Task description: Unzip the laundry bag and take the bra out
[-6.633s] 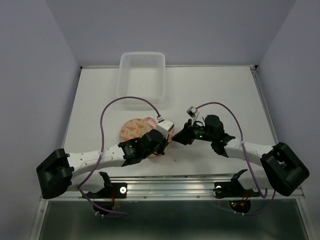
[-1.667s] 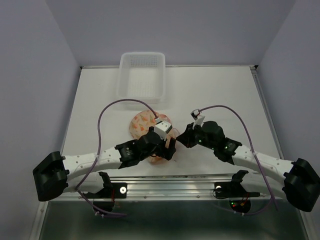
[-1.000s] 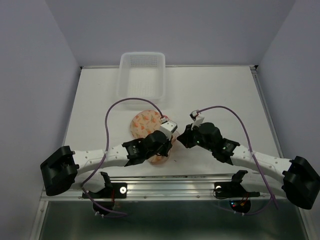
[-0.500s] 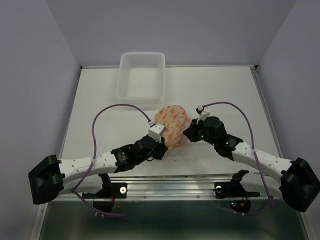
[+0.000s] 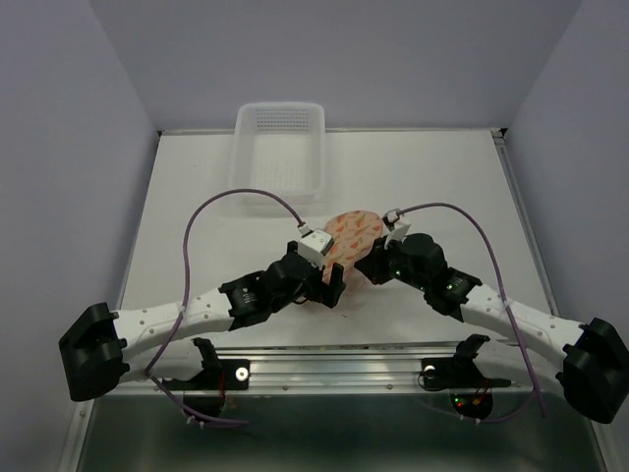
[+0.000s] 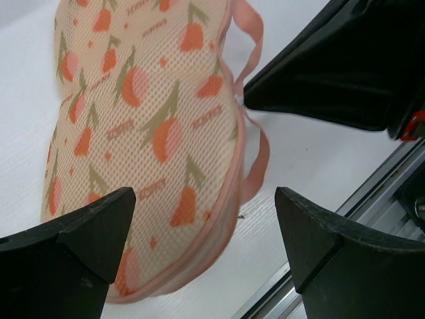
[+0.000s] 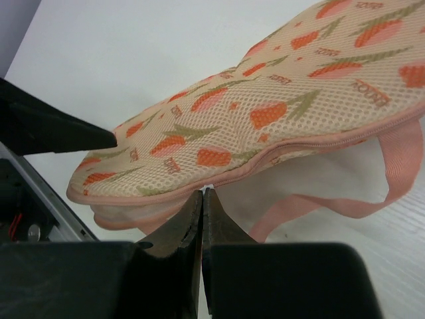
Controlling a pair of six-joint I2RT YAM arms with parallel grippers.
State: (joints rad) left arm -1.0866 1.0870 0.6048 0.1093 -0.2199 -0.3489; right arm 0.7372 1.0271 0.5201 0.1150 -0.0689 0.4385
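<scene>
The laundry bag (image 5: 351, 234), cream mesh with orange prints and pink zipper trim, lies mid-table, its near edge raised off the surface. My right gripper (image 5: 371, 264) is shut, its tips pinching the pink zipper edge (image 7: 265, 159) of the laundry bag (image 7: 279, 100) from below. In the right wrist view the right gripper (image 7: 202, 193) shows no gap. My left gripper (image 5: 330, 288) is open and hovers over the near end of the bag (image 6: 139, 133), touching nothing, with the left gripper (image 6: 204, 196) fingers wide apart. A pink strap loop (image 6: 257, 154) hangs beside the bag. The bra is hidden.
A white perforated basket (image 5: 279, 147) stands at the back of the table. A metal rail (image 5: 334, 362) runs along the near edge, close to both grippers. Purple cables arch over both arms.
My left gripper has let go of the bag and opened wide. The right gripper, still shut on the zipper edge, has carried the bag to the right and turned it.
</scene>
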